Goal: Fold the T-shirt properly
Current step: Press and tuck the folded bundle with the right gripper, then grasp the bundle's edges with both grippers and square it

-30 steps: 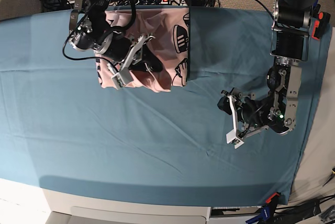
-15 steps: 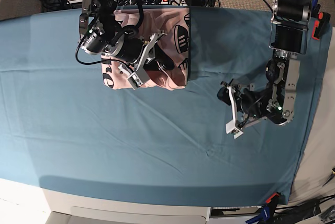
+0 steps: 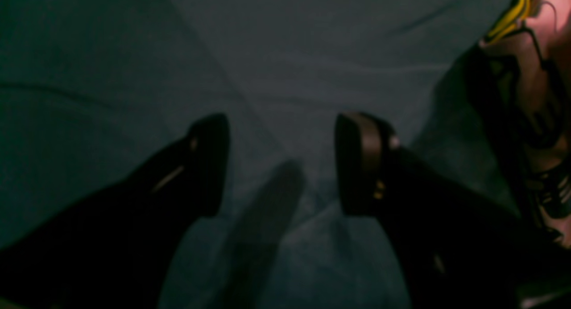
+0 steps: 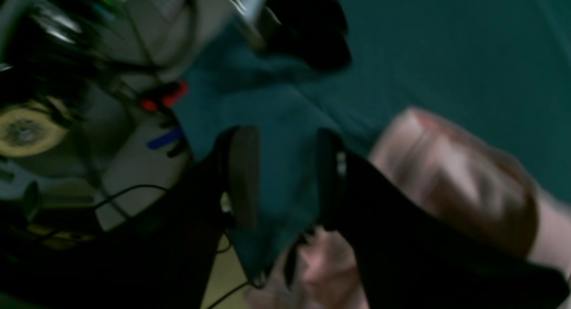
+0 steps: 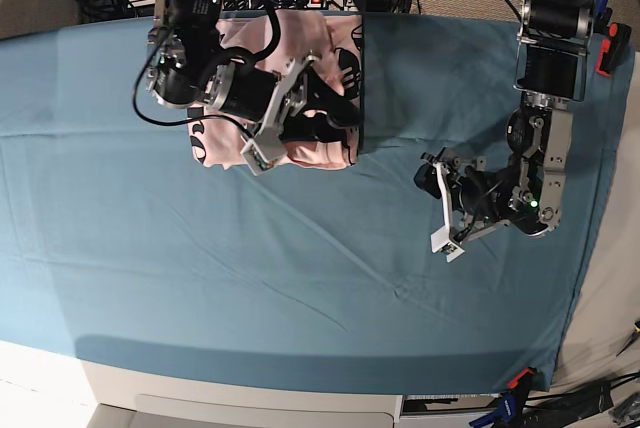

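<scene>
Right gripper (image 5: 290,108) part-open, empty, above folded T-shirt (image 5: 330,153); left gripper (image 5: 440,210) wide, empty. Withdraw vertically, avoiding snagging folds.

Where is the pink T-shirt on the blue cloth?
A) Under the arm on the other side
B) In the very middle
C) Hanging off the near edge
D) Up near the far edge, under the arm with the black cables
D: the T-shirt lies bunched near the far edge of the table cloth, with the right end effector over it.
</scene>
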Tool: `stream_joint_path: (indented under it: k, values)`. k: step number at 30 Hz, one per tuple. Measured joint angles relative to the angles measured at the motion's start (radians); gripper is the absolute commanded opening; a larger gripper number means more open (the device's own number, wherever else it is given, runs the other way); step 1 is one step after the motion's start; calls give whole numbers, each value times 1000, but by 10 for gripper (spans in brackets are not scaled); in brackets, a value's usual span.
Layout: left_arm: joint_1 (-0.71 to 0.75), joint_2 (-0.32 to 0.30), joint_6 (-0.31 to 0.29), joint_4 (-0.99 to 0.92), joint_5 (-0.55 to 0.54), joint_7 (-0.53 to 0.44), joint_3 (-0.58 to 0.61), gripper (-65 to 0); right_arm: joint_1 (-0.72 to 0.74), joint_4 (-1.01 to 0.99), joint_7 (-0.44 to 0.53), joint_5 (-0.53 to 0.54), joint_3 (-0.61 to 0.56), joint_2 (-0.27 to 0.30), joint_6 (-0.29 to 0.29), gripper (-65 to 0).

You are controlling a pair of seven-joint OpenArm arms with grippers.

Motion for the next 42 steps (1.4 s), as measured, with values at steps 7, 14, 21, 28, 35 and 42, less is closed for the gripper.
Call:
stream_joint_path:
  k: [7, 14, 21, 28, 35, 42]
  values:
    - [2, -2, 0, 0, -1, 0, 0, -290, -26, 153, -76, -63, 58, 0, 2, -509]
    - [11, -50, 1, 0, -18, 17, 2, -291, -36, 182, -21, -133, 408, 76, 1, -650]
    - [25, -89, -27, 0, -151, 45, 2, -292, -35, 182, 45, -207, 820, 147, -5, -650]
    - [128, -86, -83, 11, -320, 60, -5, -292, -33, 14, 108, -211, 861, 211, -25, -396]
    - [249, -88, -109, 83, -409, 42, -12, -291, 26, -193, 99, -213, 744, 234, -40, -394]
    - [459, -89, -95, 357, -283, 18, -7, -240, 112, -317, 61, -217, 571, 269, -40, -347]
